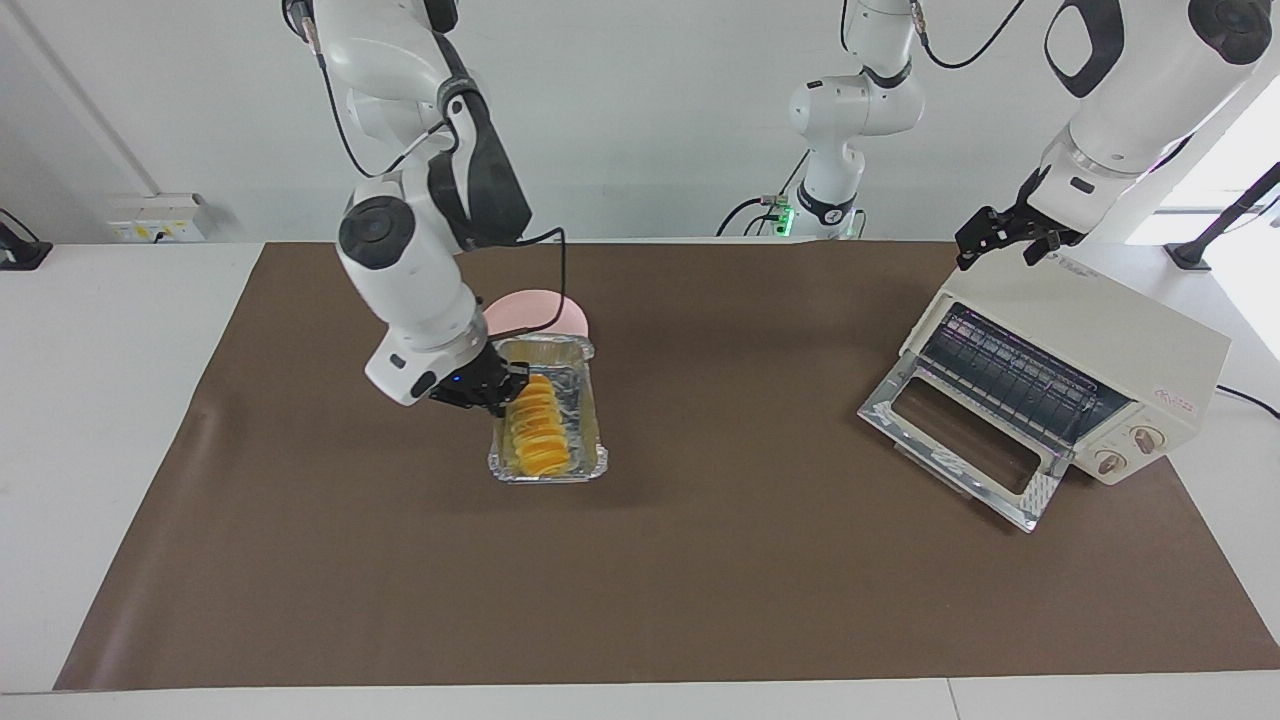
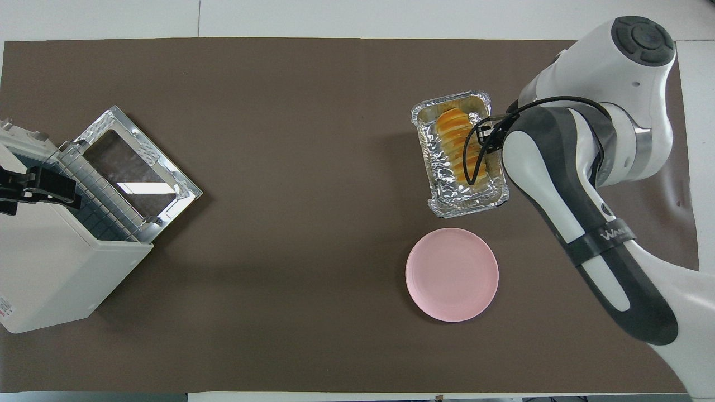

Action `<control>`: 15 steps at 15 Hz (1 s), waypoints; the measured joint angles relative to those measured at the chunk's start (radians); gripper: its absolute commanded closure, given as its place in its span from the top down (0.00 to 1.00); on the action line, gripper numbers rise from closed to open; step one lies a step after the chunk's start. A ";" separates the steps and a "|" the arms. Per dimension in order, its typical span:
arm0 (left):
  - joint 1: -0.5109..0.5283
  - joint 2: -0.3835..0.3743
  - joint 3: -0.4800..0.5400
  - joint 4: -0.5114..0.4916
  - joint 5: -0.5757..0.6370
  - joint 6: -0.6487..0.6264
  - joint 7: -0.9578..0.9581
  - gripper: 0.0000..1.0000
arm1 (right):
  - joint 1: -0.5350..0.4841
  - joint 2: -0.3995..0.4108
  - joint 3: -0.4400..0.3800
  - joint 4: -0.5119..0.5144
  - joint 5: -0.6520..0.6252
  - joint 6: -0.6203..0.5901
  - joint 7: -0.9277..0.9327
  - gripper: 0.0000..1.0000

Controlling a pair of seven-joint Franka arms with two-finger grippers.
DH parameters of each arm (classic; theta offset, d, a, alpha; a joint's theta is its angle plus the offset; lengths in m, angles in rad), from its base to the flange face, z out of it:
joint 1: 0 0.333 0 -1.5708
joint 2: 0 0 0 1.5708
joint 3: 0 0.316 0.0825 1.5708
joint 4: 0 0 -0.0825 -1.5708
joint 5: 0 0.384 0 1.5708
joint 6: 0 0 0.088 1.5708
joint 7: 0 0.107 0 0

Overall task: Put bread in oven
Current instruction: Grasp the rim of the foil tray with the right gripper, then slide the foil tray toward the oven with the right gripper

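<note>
The right claw [image 1: 497, 389] has its fingertips clamped together on the long rim of the crinkled silver foil tray [image 1: 585, 420], and the tray hangs lifted off the brown mat [image 1: 700, 580], a shadow showing beneath it; inside lies the bread [image 1: 537, 435], a small golden yellow-orange loaf, ridged across its length in neat segments, resting lengthwise in the tray's shiny wrinkled bed; from overhead the tray [image 2: 441, 187] reads as a rounded rectangle with a rolled edge, the bread [image 2: 455, 142] tucked toward the claw's side of it; the tray sits over the mat toward the right arm's end of the counter [image 1: 100, 400], farther from the robots than the round pink plate [image 1: 545, 305], which is smooth, flat and matte and partly hidden by tray and arm in the facing view; at the left arm's end stands the oven [image 1: 1100, 350], a cream-white box with two round knobs and a small red label, angled on the mat's corner; its glass door [image 1: 960, 440] is dropped fully open in a bright metal frame, the wire rack [image 1: 1010, 375] showing inside; the left claw [image 1: 1005, 235] waits with fingers apart over the oven's top corner; between tray and oven, only open brown mat.
</note>
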 measured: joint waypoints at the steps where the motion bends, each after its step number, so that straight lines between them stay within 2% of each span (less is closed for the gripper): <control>1: 0.000 0.000 0.000 0.000 0.000 0.000 0.000 1.00 | 0.044 0.004 0.001 0.013 0.000 0.000 0.057 0.00; 4: 0.000 0.000 0.000 0.000 0.000 0.000 0.000 1.00 | 0.139 0.025 0.001 0.025 0.035 0.030 0.179 0.00; 8: 0.000 0.000 0.000 0.000 0.000 0.000 0.000 1.00 | 0.258 0.102 0.001 0.023 0.039 0.159 0.266 0.00; 12: 0.000 0.000 0.000 0.000 0.000 0.000 0.000 1.00 | 0.301 0.194 0.001 -0.003 0.041 0.290 0.270 0.00; 15: 0.000 0.000 0.000 0.000 0.000 0.000 0.000 1.00 | 0.305 0.216 0.000 -0.041 0.042 0.347 0.270 0.00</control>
